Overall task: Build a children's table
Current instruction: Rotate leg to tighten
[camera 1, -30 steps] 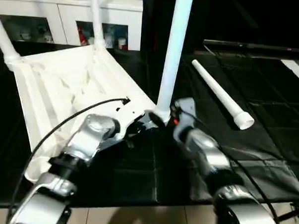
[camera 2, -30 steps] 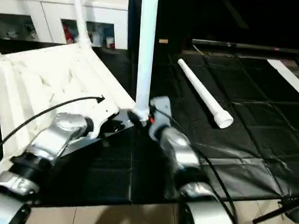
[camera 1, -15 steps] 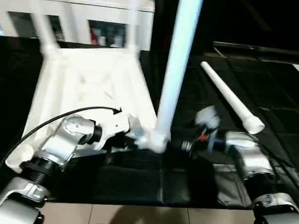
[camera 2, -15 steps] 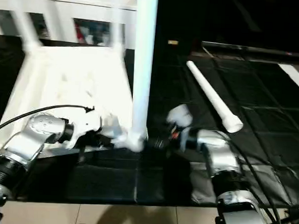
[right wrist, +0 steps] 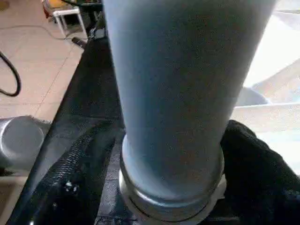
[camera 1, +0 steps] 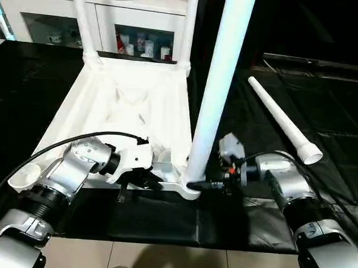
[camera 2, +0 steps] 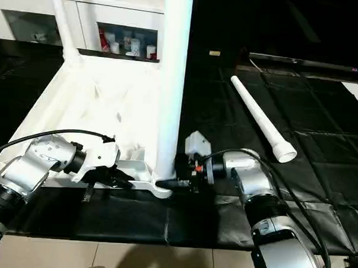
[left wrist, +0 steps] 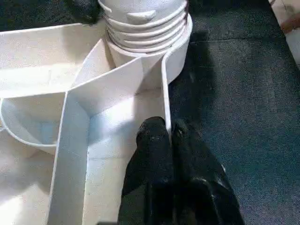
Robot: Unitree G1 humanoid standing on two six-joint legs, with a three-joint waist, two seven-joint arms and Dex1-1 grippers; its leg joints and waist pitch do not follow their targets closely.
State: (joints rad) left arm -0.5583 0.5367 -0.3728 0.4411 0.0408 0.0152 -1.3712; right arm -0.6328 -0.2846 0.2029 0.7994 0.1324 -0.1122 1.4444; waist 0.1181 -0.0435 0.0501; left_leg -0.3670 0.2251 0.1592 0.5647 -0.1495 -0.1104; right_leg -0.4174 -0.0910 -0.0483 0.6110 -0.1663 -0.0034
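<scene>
Gripping the near-right leg (camera 1: 219,94) at its base, the right gripper (camera 1: 196,185) holds it upright in the corner socket of the upturned tabletop (camera 1: 132,108). The left gripper (left wrist: 169,136) pinches the near rim. A tilted leg could cross-thread or jam. The last leg (camera 1: 283,121) lies far right.

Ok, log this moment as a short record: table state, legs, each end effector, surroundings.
table top: white plastic ribbed table top, upside down on the black work-table mat
legs fitted: two far white tube legs upright in corner sockets; near white tube leg upright at the near corner
legs loose: one white tapered tube leg lying on the mat
empty socket: near left corner
left end effector: shut on the table top's edge wall
right end effector: around the near leg's base
background: white cabinet with glass doors
</scene>
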